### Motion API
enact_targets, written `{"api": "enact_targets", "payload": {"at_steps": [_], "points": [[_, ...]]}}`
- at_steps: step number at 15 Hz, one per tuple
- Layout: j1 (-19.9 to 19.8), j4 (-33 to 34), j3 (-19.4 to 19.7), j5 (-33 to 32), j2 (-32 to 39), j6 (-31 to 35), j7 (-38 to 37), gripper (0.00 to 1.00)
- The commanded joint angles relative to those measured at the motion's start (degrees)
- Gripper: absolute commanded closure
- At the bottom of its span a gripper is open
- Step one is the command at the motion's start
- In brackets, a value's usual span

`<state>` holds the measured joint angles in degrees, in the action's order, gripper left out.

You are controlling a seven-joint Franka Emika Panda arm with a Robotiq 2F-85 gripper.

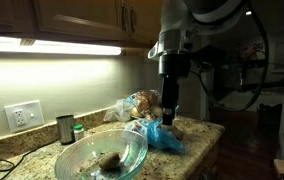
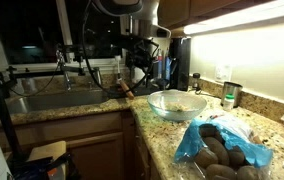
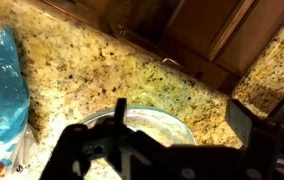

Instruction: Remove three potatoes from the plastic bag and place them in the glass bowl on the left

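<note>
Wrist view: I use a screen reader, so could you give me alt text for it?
An open gripper, seen as dark blurred fingers along the bottom edge, hangs over a speckled granite countertop, with the glass bowl showing between them. A blue plastic bag lies at the left edge; wooden cabinets fill the top right.

Arm: rounded link housings in white to pale grey, visible in an exterior view. Wrist section: silver-grey collar above a black block. Gripper: matt black, with a narrow, elongated body. Cables: black, looped beside the wrist. Fingers: black and flat-sided, seen only as dark outlines in the wrist view.
</note>
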<state>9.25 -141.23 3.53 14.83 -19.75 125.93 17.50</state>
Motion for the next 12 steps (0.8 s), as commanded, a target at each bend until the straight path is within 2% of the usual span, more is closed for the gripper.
{"api": "enact_targets", "payload": {"at_steps": [1,12], "points": [[-0.88,0.11,-0.83,0.31,0.06,-0.2,0.21,0.0],[-1.94,0.06,-1.19,-1.64,0.53,0.13,-0.33,0.0]]}}
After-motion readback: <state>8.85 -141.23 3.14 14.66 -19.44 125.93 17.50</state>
